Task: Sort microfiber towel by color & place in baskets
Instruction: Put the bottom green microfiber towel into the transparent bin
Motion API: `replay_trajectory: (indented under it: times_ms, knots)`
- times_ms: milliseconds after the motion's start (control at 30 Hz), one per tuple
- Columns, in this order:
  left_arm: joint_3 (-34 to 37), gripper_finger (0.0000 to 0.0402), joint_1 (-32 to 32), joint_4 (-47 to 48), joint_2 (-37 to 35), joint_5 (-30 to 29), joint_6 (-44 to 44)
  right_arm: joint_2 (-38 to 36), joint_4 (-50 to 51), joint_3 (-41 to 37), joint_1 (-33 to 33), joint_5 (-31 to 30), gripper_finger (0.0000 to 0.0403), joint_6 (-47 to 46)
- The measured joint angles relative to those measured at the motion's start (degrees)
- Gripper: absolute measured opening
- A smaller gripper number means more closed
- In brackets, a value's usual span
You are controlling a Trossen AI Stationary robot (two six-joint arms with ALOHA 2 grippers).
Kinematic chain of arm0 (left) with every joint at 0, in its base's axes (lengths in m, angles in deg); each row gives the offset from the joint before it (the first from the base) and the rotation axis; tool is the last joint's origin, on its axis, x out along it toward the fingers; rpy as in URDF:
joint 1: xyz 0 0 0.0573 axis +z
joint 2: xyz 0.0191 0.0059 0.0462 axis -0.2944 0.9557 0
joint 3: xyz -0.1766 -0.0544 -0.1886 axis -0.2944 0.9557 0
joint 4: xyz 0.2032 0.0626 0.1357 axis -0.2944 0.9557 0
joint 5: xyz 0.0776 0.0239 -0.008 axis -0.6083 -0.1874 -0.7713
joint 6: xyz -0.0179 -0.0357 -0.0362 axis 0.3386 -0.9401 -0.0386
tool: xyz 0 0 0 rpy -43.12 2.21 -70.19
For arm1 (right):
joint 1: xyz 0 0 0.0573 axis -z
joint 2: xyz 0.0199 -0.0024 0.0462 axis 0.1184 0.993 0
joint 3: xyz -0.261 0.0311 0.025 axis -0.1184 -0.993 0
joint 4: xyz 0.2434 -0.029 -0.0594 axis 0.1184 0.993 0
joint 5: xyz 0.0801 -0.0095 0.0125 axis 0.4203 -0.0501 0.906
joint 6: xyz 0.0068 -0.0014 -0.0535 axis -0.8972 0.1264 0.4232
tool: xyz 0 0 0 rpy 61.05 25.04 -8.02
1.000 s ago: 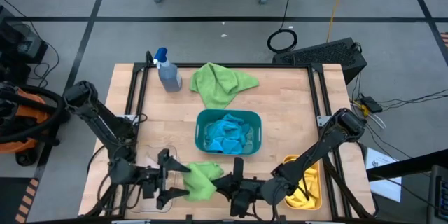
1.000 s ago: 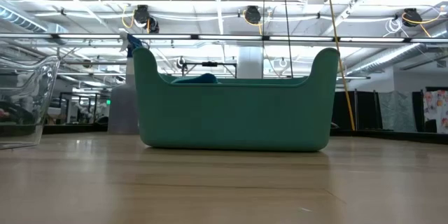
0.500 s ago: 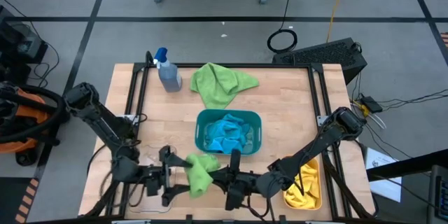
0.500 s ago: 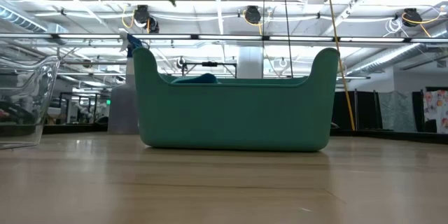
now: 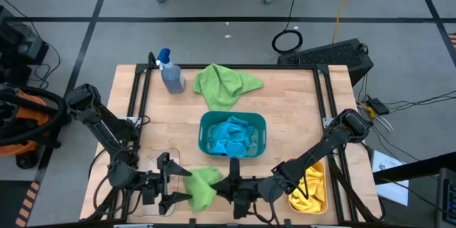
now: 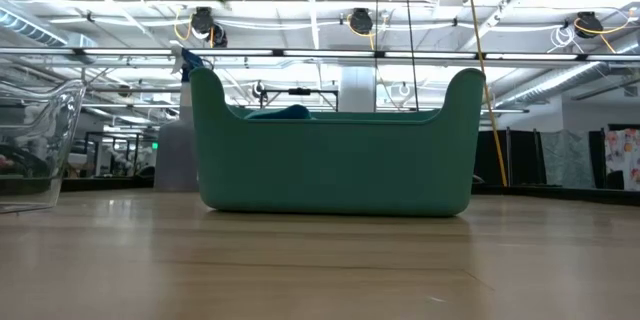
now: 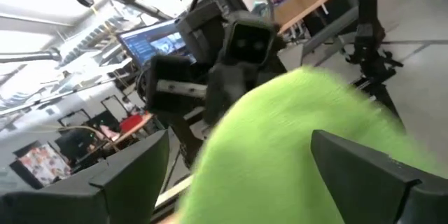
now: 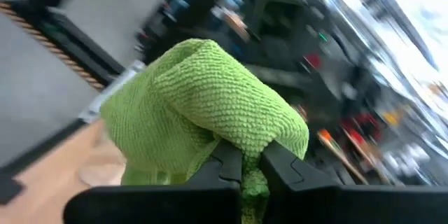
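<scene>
Left hand (image 5: 169,193) sits at the lower left of the high view, fingers spread wide and gripping nothing, just beside a green towel (image 5: 202,185) held up above the desk (image 5: 292,107). Right of it, the right hand (image 5: 222,187) has its fingers pinched tight on that towel. The clear basket (image 6: 35,145) stands at the lower left of the desk, under the left hand. In the middle, the teal basket (image 5: 204,141) holds blue towels (image 5: 232,137); a second green towel (image 5: 223,85) lies above it. At the lower right, the orange basket (image 5: 322,198) holds yellow towels (image 5: 312,185).
</scene>
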State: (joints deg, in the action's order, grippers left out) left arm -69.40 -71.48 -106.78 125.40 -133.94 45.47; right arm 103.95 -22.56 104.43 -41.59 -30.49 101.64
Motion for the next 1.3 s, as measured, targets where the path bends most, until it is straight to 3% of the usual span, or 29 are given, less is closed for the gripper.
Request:
replay_trajectory:
  times_ms: [167,300,633,767,1067,1300]
  knots:
    - [0.00,0.0354,0.46,4.12,0.00,1.59,-2.72,0.00,-0.02,0.00,-0.04,4.58,0.0006,1.12]
    - [0.00,0.0354,1.43,7.92,0.00,6.62,-6.78,0.00,-0.04,0.00,0.00,4.61,0.0006,1.20]
    - [0.00,0.0344,5.27,13.41,0.00,9.74,-9.94,0.00,-0.02,0.00,0.17,4.67,0.0006,1.14]
    - [0.00,0.0280,5.22,14.37,0.02,14.40,-9.35,0.00,0.55,0.00,0.35,4.70,0.0006,0.26]
    - [-1.14,0.0025,4.66,14.56,0.00,13.72,-6.84,0.00,1.28,0.00,0.65,3.55,0.0030,-7.37]
    - [-1.14,0.0025,2.54,15.04,-1.14,5.13,-6.38,-0.02,3.05,0.00,0.70,-12.94,0.0127,-17.32]
